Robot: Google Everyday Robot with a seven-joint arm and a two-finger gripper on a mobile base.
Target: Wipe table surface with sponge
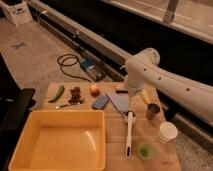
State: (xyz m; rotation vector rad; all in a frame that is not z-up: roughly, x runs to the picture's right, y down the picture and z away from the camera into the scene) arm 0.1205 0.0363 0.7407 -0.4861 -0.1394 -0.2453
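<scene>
- We see the white arm (pixel 165 82) reaching in from the right, bent at a rounded joint above the far edge of the table surface (pixel 116 142), with its last link pointing steeply down.
- The gripper (pixel 131 97) is over the far middle of the table, at the back right corner of the flat grey-blue sheet (pixel 119 102). We cannot tell whether it is spread or pressed together, nor whether it touches the sheet.
- The sponge (pixel 100 102) lies flat on the wood, just left of the sheet and apart from the gripper. It is a small blue-grey block with rounded corners, set at a slant.
- Just behind the sponge we see a round reddish fruit (pixel 94 90), and left of that a dark cluster (pixel 75 94) and a green vegetable (pixel 56 93).
- A small dark bar (pixel 121 91) lies at the far edge, beside the arm's lower link.
- The yellow tub (pixel 65 112) fills the near left of the table.
- A white long-handled brush (pixel 129 132) lies in front of the sheet, with a metal cup (pixel 153 111), a white cup (pixel 167 132) and a small green dish (pixel 146 150) to its right.
</scene>
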